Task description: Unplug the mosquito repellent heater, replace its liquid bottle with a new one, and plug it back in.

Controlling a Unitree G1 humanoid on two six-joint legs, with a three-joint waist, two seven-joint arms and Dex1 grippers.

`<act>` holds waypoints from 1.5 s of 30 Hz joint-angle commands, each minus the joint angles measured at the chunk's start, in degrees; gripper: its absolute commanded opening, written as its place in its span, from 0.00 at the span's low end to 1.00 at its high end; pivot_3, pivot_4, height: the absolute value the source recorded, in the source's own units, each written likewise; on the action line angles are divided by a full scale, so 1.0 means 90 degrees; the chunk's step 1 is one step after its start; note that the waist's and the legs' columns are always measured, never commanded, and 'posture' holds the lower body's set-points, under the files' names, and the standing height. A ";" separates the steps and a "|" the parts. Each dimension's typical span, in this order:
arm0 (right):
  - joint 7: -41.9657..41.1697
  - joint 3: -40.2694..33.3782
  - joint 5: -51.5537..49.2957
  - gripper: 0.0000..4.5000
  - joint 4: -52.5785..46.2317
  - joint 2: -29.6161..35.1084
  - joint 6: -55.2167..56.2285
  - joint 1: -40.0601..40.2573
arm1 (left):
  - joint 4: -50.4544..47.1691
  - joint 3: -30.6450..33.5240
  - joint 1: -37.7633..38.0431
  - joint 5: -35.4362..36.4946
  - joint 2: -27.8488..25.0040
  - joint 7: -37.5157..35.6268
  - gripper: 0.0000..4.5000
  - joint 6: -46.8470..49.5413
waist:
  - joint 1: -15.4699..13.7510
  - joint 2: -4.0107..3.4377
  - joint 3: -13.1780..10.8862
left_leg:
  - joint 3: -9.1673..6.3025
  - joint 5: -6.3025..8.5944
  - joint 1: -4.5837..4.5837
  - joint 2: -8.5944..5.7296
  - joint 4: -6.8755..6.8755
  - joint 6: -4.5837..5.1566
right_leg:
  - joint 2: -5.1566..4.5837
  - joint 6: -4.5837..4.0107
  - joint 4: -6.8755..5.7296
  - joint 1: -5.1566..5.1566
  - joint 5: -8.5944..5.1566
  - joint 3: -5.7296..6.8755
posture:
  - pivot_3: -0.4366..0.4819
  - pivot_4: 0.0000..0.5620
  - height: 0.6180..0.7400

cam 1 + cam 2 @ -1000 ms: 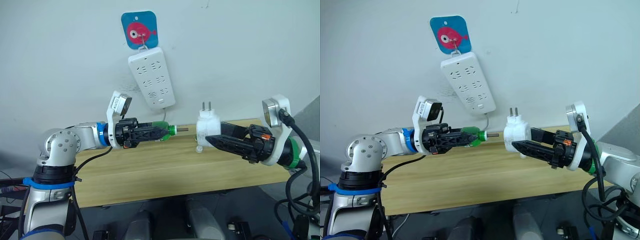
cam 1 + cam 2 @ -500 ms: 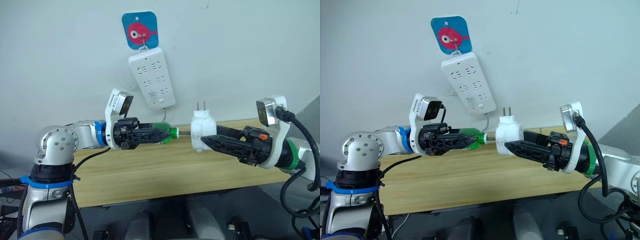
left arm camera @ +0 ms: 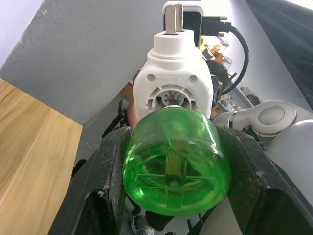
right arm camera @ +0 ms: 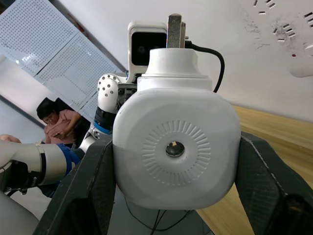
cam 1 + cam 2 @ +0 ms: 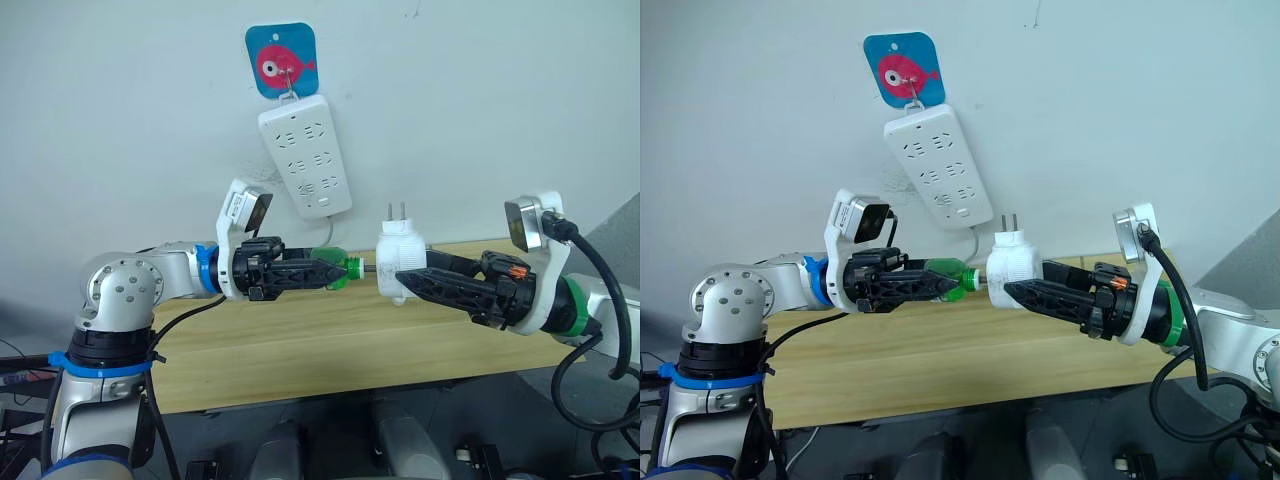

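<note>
Mid-frame above the bench (image 5: pixel 300 340), left tool (image 5: pixel 325 270) pinches the green bottle (image 5: pixel 335 268); right tool (image 5: pixel 415 285) pinches the mosquito repellent heater (image 5: pixel 398 262) (unplugged, prongs up). Risk: a slightly off-axis wick jams at the socket.

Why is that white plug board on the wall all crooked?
The power strip dangles from one hook under the fish sticker, so it tilts. Nothing is spilled or broken: the left hand holds the green bottle, the right hand holds the heater.
</note>
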State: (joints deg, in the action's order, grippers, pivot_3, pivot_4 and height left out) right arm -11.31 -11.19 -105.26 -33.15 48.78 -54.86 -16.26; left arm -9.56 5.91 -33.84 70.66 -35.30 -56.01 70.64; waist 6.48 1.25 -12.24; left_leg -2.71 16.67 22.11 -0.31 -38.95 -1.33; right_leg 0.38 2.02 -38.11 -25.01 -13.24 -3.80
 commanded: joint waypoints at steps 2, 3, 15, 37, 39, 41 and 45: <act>-0.0061 -0.0012 -0.0070 0.66 -0.0196 0.0077 0.0213 0.0045 | -0.0146 0.0052 -0.0034 0.0059 0.0156 0.0138 0.52 -0.0119 | -0.0005 0.0000 0.0000 | 0.0000 0.0000 0.0000 0.0000 0.0000 0.0000 | 0.0000 0.0000 0.0000 0.0000 0.0000 -0.0001 | 0.30 0.28 1.00; -0.0070 -0.0001 -0.0063 0.66 -0.0213 0.0089 0.0223 0.0058 | -0.0113 0.0076 -0.0051 0.0084 0.0205 0.0196 0.52 -0.0117 | -0.0007 0.0000 0.0000 | 0.0000 0.0000 0.0000 0.0000 -0.0001 0.0000 | 0.0000 -0.0001 0.0000 0.0000 0.0001 0.0000 | 0.30 0.28 1.00; -0.0113 0.0111 -0.0037 0.66 -0.0296 0.0190 0.0308 0.0089 | -0.0199 -0.0025 -0.0065 0.0101 0.0242 0.0066 0.52 -0.0059 | -0.0009 0.0000 0.0000 | 0.0000 0.0000 0.0000 0.0000 -0.0001 0.0000 | 0.0000 -0.0001 -0.0002 0.0000 0.0001 -0.0001 | 0.30 0.28 1.00; -0.0153 0.0274 0.0043 0.66 -0.0400 0.0324 0.0433 0.0144 | -0.0369 -0.0208 0.0044 -0.0153 0.0333 -0.0049 0.52 -0.0213 | -0.0013 0.0002 0.0002 | 0.0000 0.0000 -0.0001 0.0000 -0.0003 0.0000 | 0.0000 -0.0003 -0.0004 0.0001 0.0003 -0.0002 | 0.30 0.28 1.00; -0.0131 0.0330 0.0072 0.66 -0.0420 0.0334 0.0431 0.0123 | -0.0401 -0.0267 0.0056 -0.0195 0.0353 -0.0081 0.52 -0.0263 | -0.0014 0.0002 0.0002 | 0.0000 0.0000 -0.0001 -0.0001 -0.0003 0.0000 | 0.0000 -0.0003 -0.0004 0.0001 0.0003 -0.0001 | 0.30 0.28 1.00; -0.0103 0.0376 0.0065 0.66 -0.0432 0.0345 0.0438 0.0092 | -0.0433 -0.0334 0.0072 -0.0247 0.0361 -0.0127 0.52 -0.0301 | -0.0014 0.0002 0.0002 | 0.0000 0.0000 -0.0001 -0.0001 -0.0003 0.0000 | 0.0000 -0.0003 -0.0003 0.0001 0.0003 -0.0001 | 0.30 0.28 1.00; -0.0120 0.0455 -0.0028 0.66 -0.0434 0.0440 0.0372 -0.0027 | -0.0493 -0.0506 0.0117 -0.0422 0.0410 -0.0212 0.52 -0.0470 | -0.0014 0.0002 0.0002 | 0.0000 0.0000 -0.0001 -0.0001 -0.0004 0.0000 | 0.0000 -0.0004 -0.0003 0.0001 0.0003 -0.0002 | 0.29 0.29 1.00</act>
State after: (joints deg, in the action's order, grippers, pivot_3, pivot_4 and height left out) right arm -12.00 -7.31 -104.44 -34.85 51.99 -51.68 -15.06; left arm -11.43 2.51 -32.72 67.18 -32.20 -57.11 67.80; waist 6.35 1.27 -12.22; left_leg -2.70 16.67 22.10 -0.32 -38.98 -1.34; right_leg 0.38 1.99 -38.14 -25.00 -13.22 -3.82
